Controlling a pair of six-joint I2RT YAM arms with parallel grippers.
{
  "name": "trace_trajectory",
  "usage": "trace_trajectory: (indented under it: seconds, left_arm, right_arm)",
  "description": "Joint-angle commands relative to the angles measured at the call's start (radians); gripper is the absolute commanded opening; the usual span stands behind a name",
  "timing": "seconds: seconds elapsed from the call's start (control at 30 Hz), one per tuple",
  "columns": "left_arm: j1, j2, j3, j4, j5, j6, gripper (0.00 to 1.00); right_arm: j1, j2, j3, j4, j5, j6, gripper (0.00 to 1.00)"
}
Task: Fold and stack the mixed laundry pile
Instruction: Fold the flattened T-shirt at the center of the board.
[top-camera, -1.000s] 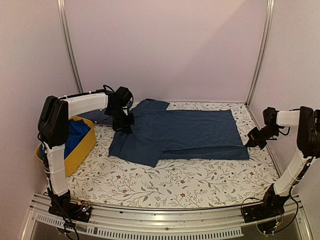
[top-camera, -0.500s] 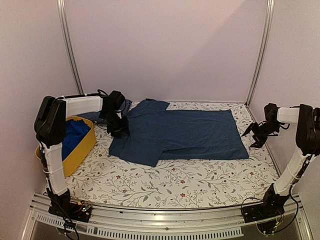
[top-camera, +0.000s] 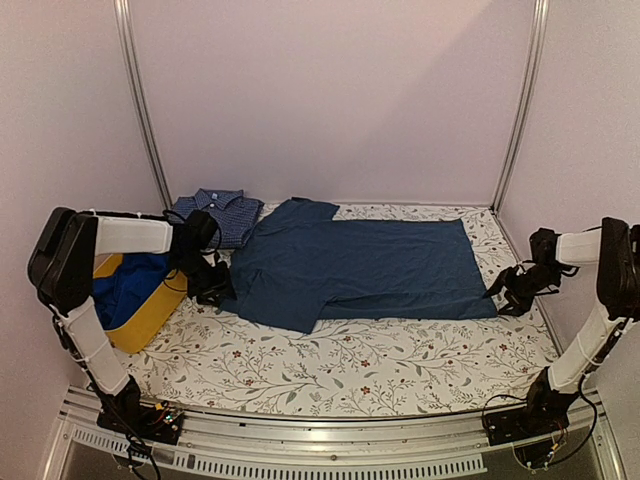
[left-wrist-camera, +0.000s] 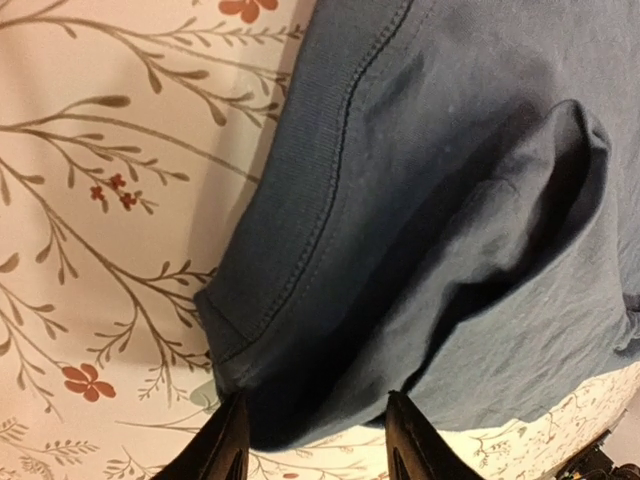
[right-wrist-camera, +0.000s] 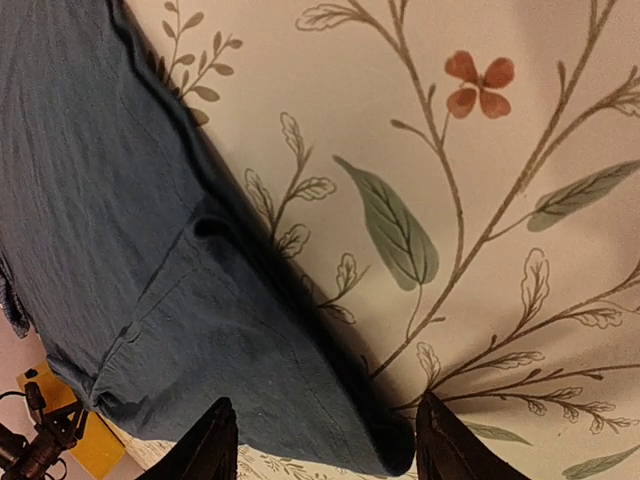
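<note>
top: high rear, wide | wrists: close, facing down | shared: navy shirt (top-camera: 370, 265) edges

Soft, even, pinkish light; faint shadows, wrist views sharp.

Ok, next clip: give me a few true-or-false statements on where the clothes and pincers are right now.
1. The dark teal shirt lies spread on the table. True.
2. The checked shirt sits inside the yellow tub. False: it lies on the table at the back left, outside the tub.
3. The left pincer and right pincer are both open. True.
4. The royal-blue piece lies on top of the dark teal shirt. False: it is in the tub.
</note>
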Motion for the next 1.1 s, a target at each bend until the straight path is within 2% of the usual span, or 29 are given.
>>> trace_trajectory:
  seconds: [0.0,0.03,0.13,0.17,0.2,0.23,0.27,0.37,0.5,0.53,0.57,0.6,0.67,0.7,0.73,0.8,0.87,1.07]
  left_arm:
    - [0.004,0.029,-0.022,0.09,0.025,0.019,0.46]
    - [0.005,0.034,-0.027,0.094,0.028,0.019,0.45]
    - [0.005,0.04,-0.035,0.085,0.028,0.013,0.3]
    - [0.004,0.035,-0.037,0.076,0.024,0.009,0.26]
    - [0.004,0.028,-0.041,0.067,0.019,0.005,0.21]
    - [0.004,0.017,-0.045,0.057,0.015,0.001,0.17]
    - [0.005,0.004,-0.052,0.049,0.013,-0.003,0.13]
    - [0.003,-0.032,-0.08,0.025,0.006,-0.01,0.0]
    - [0.002,-0.09,-0.133,0.012,0.025,-0.018,0.0]
    - [0.003,-0.101,-0.136,0.013,0.033,-0.011,0.1]
    - [0.003,-0.112,-0.13,0.013,0.037,0.001,0.24]
    - [0.002,-0.128,-0.12,0.015,0.03,0.016,0.38]
    - [0.002,-0.16,-0.079,0.024,0.008,0.066,0.59]
    - [0.0,-0.177,-0.05,0.035,0.015,0.106,0.65]
    - [-0.003,-0.185,-0.021,0.058,0.038,0.151,0.7]
    - [-0.026,-0.179,0.039,0.109,0.11,0.249,0.76]
    - [-0.077,-0.142,0.11,0.132,0.14,0.358,0.78]
    - [-0.253,0.059,0.302,0.118,0.198,0.665,0.72]
  right_arm:
    - [0.0,0.048,-0.015,0.057,-0.023,-0.053,0.58]
    - [0.001,0.056,-0.016,0.059,-0.03,-0.057,0.56]
    - [0.0,0.087,-0.026,0.062,-0.054,-0.065,0.42]
    - [0.001,0.095,-0.03,0.06,-0.061,-0.067,0.31]
    - [0.0,0.099,-0.034,0.057,-0.064,-0.069,0.15]
    - [0.001,0.097,-0.037,0.049,-0.061,-0.07,0.03]
    - [0.001,0.093,-0.042,0.04,-0.051,-0.069,0.0]
    - [0.0,0.053,-0.063,0.016,-0.03,-0.061,0.0]
    - [0.0,-0.02,-0.095,-0.031,-0.014,-0.055,0.0]
    - [0.0,-0.035,-0.097,-0.036,-0.037,-0.061,0.0]
    - [-0.001,-0.044,-0.09,-0.045,-0.062,-0.082,0.01]
    - [-0.001,-0.048,-0.075,-0.053,-0.075,-0.098,0.13]
    - [-0.001,-0.071,-0.042,-0.048,-0.071,-0.129,0.48]
    - [-0.001,-0.1,-0.022,-0.039,-0.065,-0.145,0.53]
    - [-0.001,-0.116,0.0,-0.031,-0.063,-0.156,0.54]
    - [0.0,-0.143,0.054,-0.009,-0.063,-0.19,0.55]
    - [0.0,-0.148,0.087,0.026,-0.086,-0.223,0.58]
    - [0.041,-0.059,0.198,0.017,-0.082,-0.386,0.6]
